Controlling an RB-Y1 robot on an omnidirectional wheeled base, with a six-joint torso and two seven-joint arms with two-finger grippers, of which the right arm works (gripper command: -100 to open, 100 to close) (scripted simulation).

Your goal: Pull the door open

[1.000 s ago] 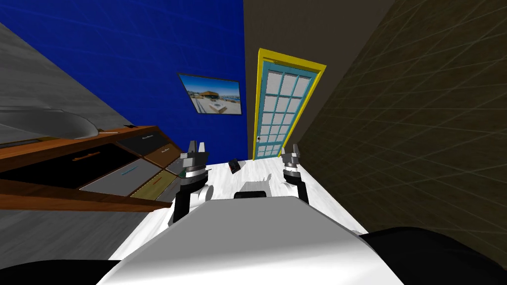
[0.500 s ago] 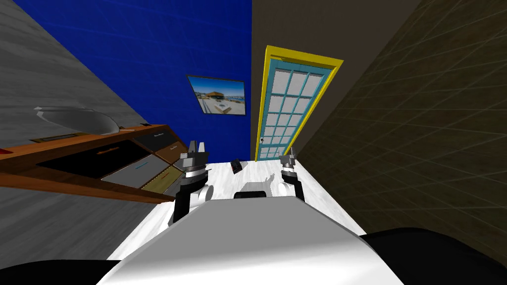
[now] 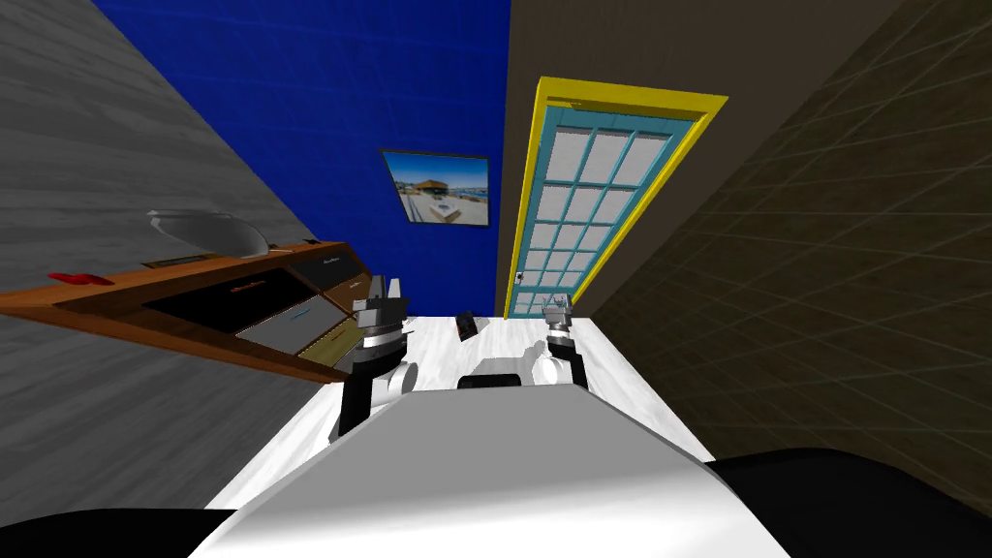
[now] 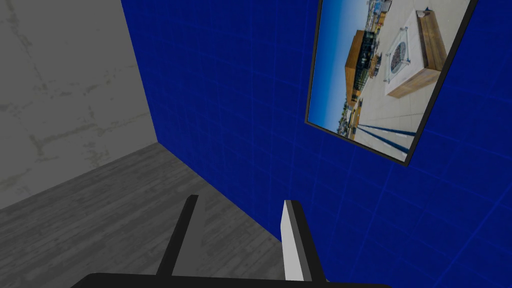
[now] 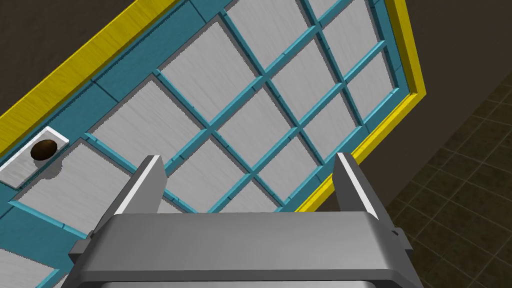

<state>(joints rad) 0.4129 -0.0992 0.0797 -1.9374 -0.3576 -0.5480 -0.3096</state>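
Door (image 3: 539, 254), teal with white panes in yellow frame (image 3: 620, 97), stood ahead; right hand (image 5: 248, 159), wide and empty, faced its panes, dark round knob (image 5: 44, 149) lying leftward. Left hand (image 4: 240, 200), also wide, was farther.

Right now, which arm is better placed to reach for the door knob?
Right, most likely: the right gripper is open and faces the door, knob in its wrist view. The left gripper points at the blue wall.
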